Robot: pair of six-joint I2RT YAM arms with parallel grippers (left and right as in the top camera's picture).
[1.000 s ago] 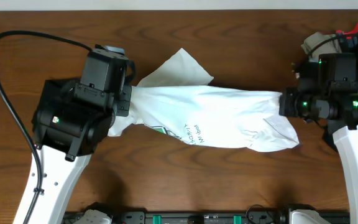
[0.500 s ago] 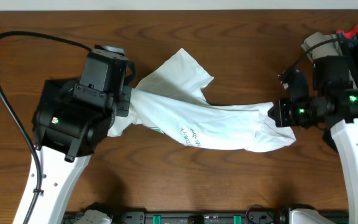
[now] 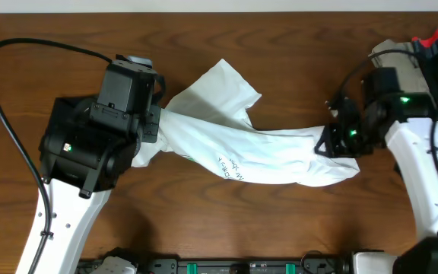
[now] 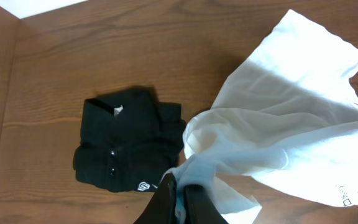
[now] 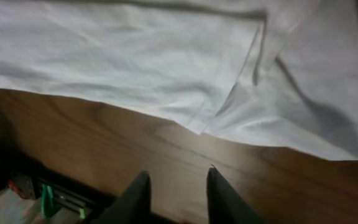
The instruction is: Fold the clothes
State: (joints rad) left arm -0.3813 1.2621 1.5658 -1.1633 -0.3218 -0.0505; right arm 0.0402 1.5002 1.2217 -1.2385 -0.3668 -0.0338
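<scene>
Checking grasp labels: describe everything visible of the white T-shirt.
The white T-shirt is thin, wrinkled cloth, bunched into a band across the wooden table. Black lettering shows near its near edge, and a flap, likely a sleeve, fans out toward the far side. Its left end is gathered and pinched in the shut left gripper. The right end lies slack on the wood. The right gripper stands open beside it, holding nothing.

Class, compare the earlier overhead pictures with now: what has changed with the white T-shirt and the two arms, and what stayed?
The right gripper moved left, opened its jaws and let go of the white T-shirt, which went from taut to slack. The left gripper stayed put, shut on the shirt's other end.
</scene>
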